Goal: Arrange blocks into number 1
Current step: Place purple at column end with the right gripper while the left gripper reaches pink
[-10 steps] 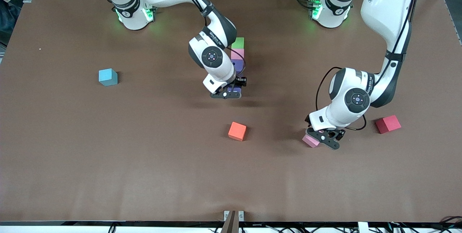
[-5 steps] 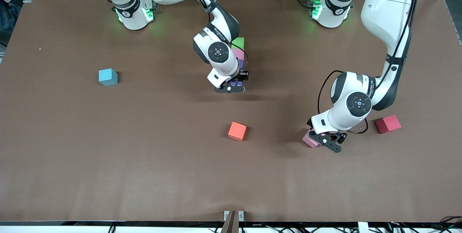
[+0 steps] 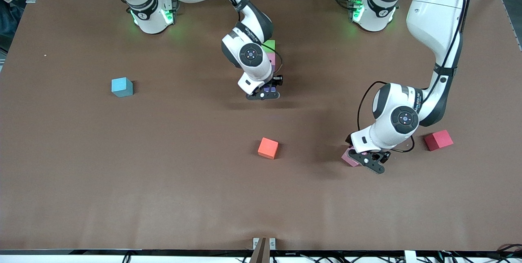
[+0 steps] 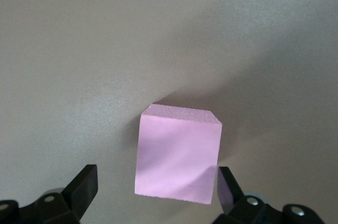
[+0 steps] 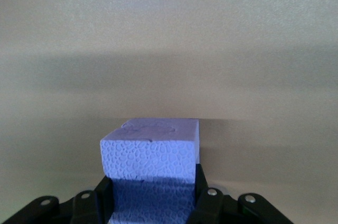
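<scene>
**Blocks on bench: positions and gripper states**

Column of blocks: a green block [image 3: 269, 45] is set farthest from the front camera near the middle of the bench [image 3: 163, 181]; a pink block [image 3: 270, 58] is placed directly against it on the nearer side. The remainder of the column is largely hidden by the right arm.

Right gripper [image 3: 263, 95]: pressed together on a purple block [image 5: 152, 150], which is pinched between both fingers, as seen in the right wrist view. It is positioned at the nearer end of the column. Whether the block is touching the bench cannot be told.

Left gripper [image 3: 370, 162]: spread wide, lowered over a second pink block [image 4: 178, 154] toward the left arm's end of the bench. The fingers [image 4: 83, 184] are seen on either side of this block, apart from its faces. The block is resting on the bench.

Other items: an orange cube [image 3: 268, 148] is lying nearer to the front camera than the column; a red cube [image 3: 438, 140] is lying near the left gripper; a light blue cube [image 3: 122, 87] is lying toward the right arm's end, well apart from all others.
</scene>
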`<action>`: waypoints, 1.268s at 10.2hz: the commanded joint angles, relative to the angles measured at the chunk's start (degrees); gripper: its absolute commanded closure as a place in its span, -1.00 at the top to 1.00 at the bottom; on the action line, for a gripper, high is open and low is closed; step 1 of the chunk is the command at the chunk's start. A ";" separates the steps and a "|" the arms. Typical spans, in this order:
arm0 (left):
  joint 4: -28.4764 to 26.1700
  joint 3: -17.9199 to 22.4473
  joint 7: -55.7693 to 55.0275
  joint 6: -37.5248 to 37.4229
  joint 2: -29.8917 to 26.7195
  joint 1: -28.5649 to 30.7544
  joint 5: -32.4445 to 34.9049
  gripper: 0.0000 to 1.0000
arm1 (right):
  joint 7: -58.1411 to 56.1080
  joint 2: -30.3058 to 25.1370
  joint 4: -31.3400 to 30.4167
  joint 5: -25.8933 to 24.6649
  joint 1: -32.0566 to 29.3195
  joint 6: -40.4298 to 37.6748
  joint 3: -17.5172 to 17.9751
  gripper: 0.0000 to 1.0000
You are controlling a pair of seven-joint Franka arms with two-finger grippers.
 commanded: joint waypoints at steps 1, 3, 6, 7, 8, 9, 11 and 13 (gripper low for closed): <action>1.00 -0.07 0.97 0.19 1.04 0.05 -1.26 1.00 | 0.95 -1.82 -2.38 -0.51 0.03 0.56 0.10 0.96; 1.09 -0.07 0.88 0.88 1.56 -0.04 -1.26 1.00 | 0.95 -3.13 -2.47 -0.59 -0.75 0.12 0.10 1.00; 1.09 -0.16 0.79 1.51 2.27 -0.39 -1.26 1.00 | 0.16 -10.84 -5.80 -0.59 -7.59 -2.50 2.29 1.00; 1.09 -0.16 0.79 2.03 2.53 -0.57 -1.26 1.00 | 0.07 -12.87 -5.72 -0.77 -10.14 -5.30 2.30 1.00; 1.09 -0.16 0.79 2.29 2.88 -0.66 -1.26 1.00 | -0.19 -14.63 -5.72 -1.73 -12.51 -6.03 2.30 1.00; 1.17 -0.16 0.79 2.56 3.15 -0.75 -1.18 1.00 | -1.85 -16.65 -5.72 -5.83 -14.62 -6.12 2.30 1.00; 1.18 -0.16 0.79 3.17 3.59 -0.83 -1.26 0.84 | -3.18 -22.18 -5.29 -16.11 -19.81 -9.61 2.30 1.00; 1.18 -0.16 -0.34 3.96 3.94 -1.18 -2.14 -0.36 | -9.82 -27.11 -5.02 -18.35 -26.22 -15.59 2.47 1.00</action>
